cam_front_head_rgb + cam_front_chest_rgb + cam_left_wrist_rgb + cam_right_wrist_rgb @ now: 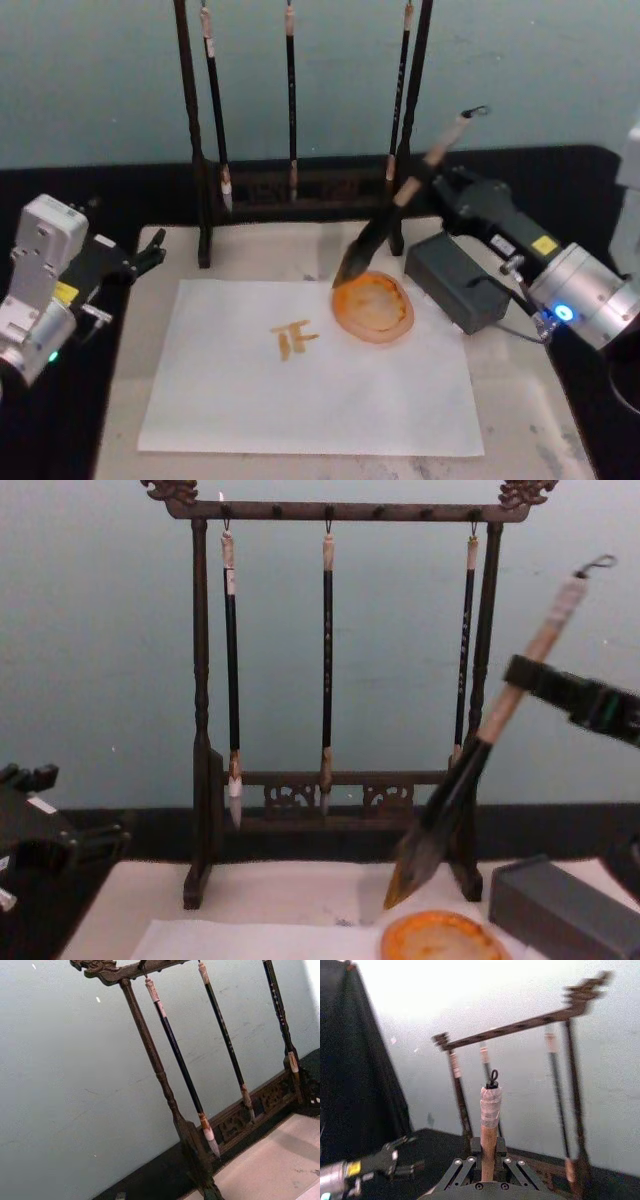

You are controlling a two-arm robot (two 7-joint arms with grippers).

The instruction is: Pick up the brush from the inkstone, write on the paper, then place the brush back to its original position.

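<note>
Tan brush (410, 188) clenched in right claw (437, 172), tuft near orange dish (396, 330); left claw (148, 252) released.

Brush (408, 192) is held tilted, dark tuft just over the orange dish's (373, 307) back rim; white paper (300, 395) is laid flat, marked with orange strokes.

orange ink on white, dark wood on pale teal
the brush (402, 198) has a tan handle, black collar and dark, orange-tipped bristles; the paper (300, 400) is white with orange strokes (293, 340); inkstone (375, 310) orange, box (455, 280) dark grey, carved rack (330, 780) dark brown, felt mat (520, 400) beige.
</note>
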